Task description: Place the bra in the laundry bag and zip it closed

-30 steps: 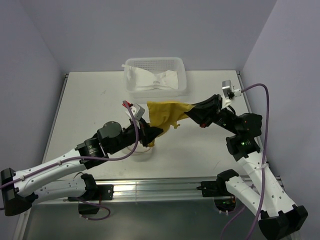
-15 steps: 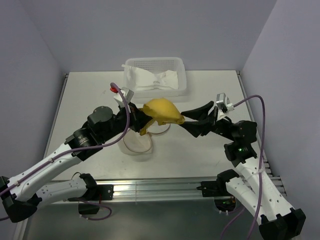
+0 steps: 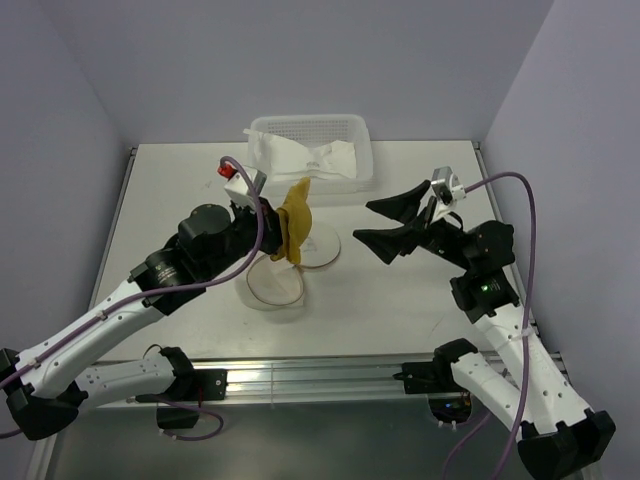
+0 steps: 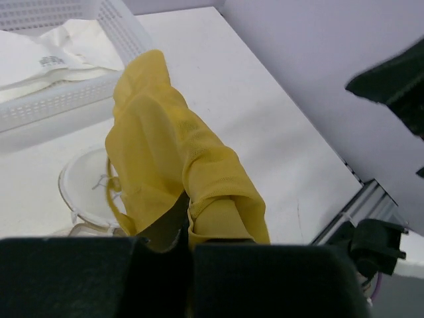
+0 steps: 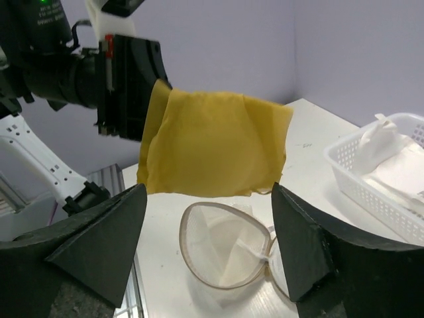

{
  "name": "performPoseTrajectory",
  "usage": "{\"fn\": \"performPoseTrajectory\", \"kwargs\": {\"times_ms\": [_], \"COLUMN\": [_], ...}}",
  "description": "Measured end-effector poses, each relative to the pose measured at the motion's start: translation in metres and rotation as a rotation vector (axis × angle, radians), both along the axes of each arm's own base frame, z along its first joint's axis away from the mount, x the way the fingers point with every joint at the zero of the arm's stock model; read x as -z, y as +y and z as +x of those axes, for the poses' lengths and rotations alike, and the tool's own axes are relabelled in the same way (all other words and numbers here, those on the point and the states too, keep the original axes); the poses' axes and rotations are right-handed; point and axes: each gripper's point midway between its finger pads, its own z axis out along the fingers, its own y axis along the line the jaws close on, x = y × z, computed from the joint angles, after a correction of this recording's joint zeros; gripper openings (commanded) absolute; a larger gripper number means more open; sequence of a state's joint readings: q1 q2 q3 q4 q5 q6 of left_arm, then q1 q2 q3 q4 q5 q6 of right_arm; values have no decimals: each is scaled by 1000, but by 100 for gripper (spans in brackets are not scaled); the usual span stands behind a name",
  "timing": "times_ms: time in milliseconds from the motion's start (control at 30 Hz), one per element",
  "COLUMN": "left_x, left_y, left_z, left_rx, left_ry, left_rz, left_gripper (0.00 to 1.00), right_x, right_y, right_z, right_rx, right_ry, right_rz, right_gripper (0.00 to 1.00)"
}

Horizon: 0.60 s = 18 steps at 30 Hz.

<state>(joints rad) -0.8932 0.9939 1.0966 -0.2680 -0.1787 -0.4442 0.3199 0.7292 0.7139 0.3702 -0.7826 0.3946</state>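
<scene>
Your left gripper is clamped shut on the bra, pinching a fold of one edge. That lifts the mustard fabric clear of the counter, near the centre of the top view. In the left wrist view the bra runs straight out from between the closed fingers. Nothing else supports it, so I judge that this one pinch carries the whole garment.

The laundry bag sits open on the counter just below the bra in the top frame. Its flat lid is flipped aside to the right of the mouth, which leaves the opening free. Whether the bra is directly over the mouth or a little behind it, the views do not settle.

Your right gripper is spread wide and holds nothing, right of centre with its jaws facing the bra. From its wrist camera the bra hangs as a loose sheet, with the bag below it. That stance looks suited to taking a free corner or steadying the mesh wall.

The bra is not yet in the bag and the zip is not yet closed. Watch for fabric draping over the rim, where it could foul the zip.

The white basket with the white cloth stands well apart at the top of the frame.
</scene>
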Motion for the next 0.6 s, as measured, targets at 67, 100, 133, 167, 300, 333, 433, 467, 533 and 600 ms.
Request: {"fn": "performPoseTrajectory", "kwargs": {"times_ms": [67, 100, 133, 167, 300, 333, 433, 467, 533, 600], "left_x": [0, 0, 0, -1, -1, -1, -2, -2, 0, 4], "left_y": [-4, -7, -10, -14, -22, -22, -22, -23, -23, -25], "left_z": [-4, -8, -13, -19, -52, -61, -82, -90, -101, -110], "left_rx": [39, 72, 109, 149, 336, 378, 481, 519, 577, 627], "left_ry": [-6, -10, -14, -19, -36, -40, -44, -43, -40, -29], "left_rz": [7, 12, 15, 15, 0, -4, -17, -21, -25, -24], "left_gripper": [0, 0, 0, 0, 0, 0, 0, 0, 0, 0], "right_x": [-6, -7, -9, -11, 1, 9, 31, 35, 39, 37], "right_y": [2, 4, 5, 7, 20, 24, 37, 44, 55, 63], "right_z": [4, 7, 11, 14, 21, 22, 15, 9, -6, -21], "right_rx": [-7, -10, -15, -22, -107, -135, -216, -251, -318, -383], "right_ry": [13, 13, 15, 16, 36, 53, 83, 80, 52, 9], "right_rz": [-19, -33, -51, -63, -117, -134, -193, -213, -253, -278], "right_gripper": [98, 98, 98, 98, 99, 100, 100, 100, 100, 100]}}
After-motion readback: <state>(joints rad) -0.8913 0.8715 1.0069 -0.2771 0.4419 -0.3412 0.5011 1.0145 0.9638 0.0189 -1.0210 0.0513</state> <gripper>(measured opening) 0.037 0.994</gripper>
